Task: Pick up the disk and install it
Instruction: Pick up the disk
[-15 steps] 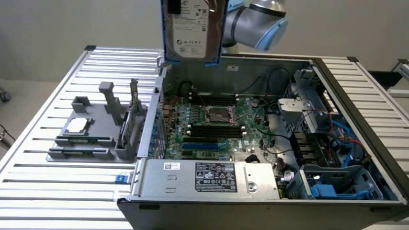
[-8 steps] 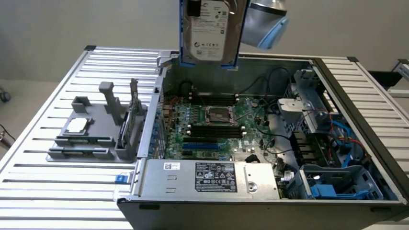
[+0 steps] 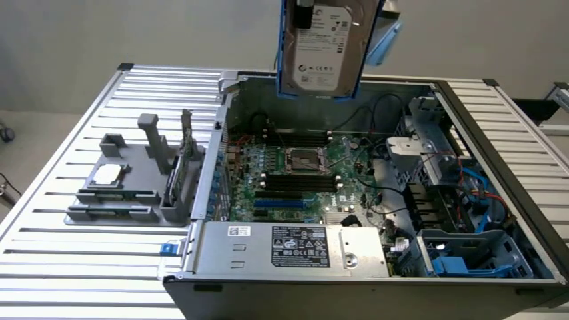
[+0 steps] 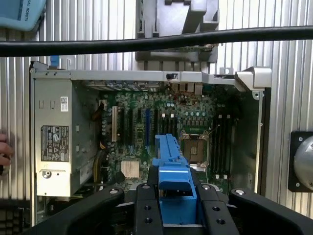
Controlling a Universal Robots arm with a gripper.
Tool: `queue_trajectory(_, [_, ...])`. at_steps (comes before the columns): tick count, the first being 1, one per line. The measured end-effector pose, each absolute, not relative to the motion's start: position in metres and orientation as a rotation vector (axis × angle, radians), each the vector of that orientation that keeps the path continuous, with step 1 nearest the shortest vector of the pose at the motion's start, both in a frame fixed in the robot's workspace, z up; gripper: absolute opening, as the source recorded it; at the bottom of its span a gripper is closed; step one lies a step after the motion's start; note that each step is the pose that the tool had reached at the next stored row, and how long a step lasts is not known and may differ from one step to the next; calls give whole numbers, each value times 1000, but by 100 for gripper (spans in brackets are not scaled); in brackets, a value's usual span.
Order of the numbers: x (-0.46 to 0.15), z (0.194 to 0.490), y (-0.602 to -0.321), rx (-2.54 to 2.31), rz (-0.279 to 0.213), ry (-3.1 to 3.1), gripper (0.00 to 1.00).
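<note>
The disk, a silver-grey hard drive with a white label in a bright blue carrier, hangs upright high above the open computer case, over its far wall. In the wrist view I look down its blue carrier edge, with the motherboard far below. My gripper is shut on the disk, its black fingers pressing the carrier from both sides. In the exterior view the gripper's lower part shows at the disk's upper end.
Inside the case lie the motherboard, the grey power supply and a blue-fitted drive bay. A grey fixture holding a small chip and a dark upright card stands on the slatted table. A hand and a black cable show in the wrist view.
</note>
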State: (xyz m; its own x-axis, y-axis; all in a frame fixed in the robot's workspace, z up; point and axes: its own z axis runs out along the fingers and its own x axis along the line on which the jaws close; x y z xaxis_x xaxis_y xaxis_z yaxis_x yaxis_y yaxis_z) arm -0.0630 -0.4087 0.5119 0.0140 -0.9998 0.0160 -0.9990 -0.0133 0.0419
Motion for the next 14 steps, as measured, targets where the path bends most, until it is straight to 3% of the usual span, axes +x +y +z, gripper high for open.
queue_trajectory(14, [-12,512,-435,2207,-29,-2177,32])
